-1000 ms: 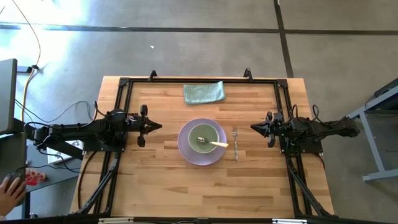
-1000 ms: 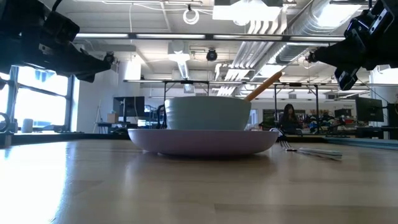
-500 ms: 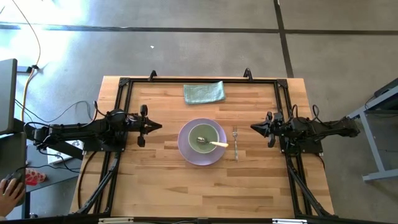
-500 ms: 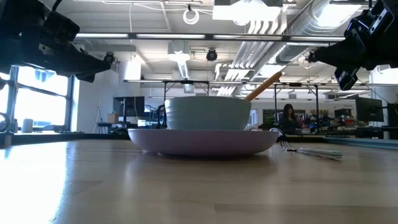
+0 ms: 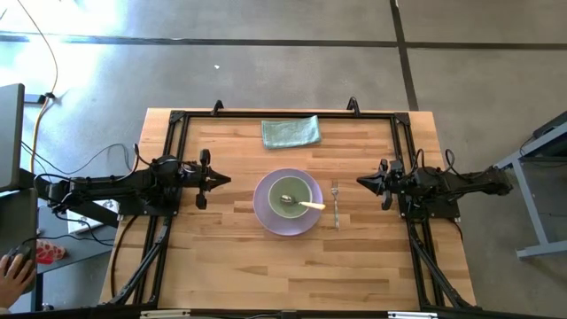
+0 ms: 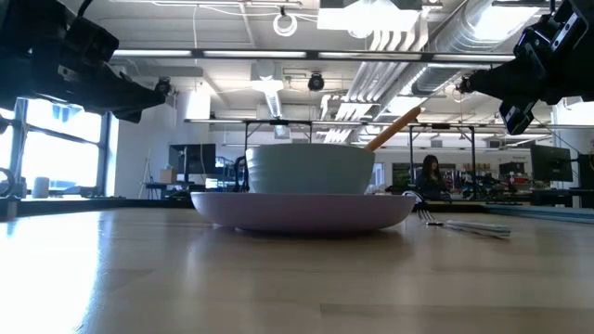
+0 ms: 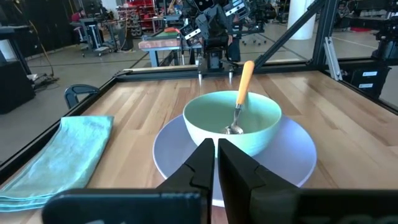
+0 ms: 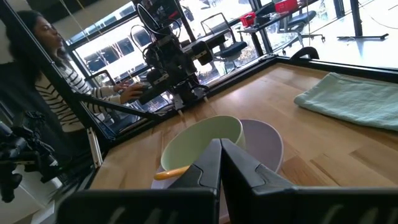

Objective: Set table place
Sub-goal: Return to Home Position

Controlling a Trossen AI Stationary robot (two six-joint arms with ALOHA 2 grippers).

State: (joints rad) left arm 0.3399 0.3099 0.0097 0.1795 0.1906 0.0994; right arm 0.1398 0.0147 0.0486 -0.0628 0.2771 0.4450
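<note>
The plate (image 5: pixel 265 214) is showing lilac, the bowl (image 5: pixel 306 186) pale green. The spoon (image 5: pixel 311 206) is showing a yellow-orange handle; the fork (image 5: pixel 336 205) is gleaming silver. The cloth (image 5: pixel 291 132) is looking teal, the table (image 5: pixel 221 244) pale, striped wood.

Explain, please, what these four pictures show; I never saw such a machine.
This is a robot: two dark arms, each ending in a pincer. One camera looks straight down, one level across the table, two sit on the wrists. On the wooden table stands a lilac plate carrying a green bowl, with a yellow-handled spoon in it. A fork lies beside the plate; a folded cloth lies apart. The left pincer and right pincer are shut, holding nothing.
</note>
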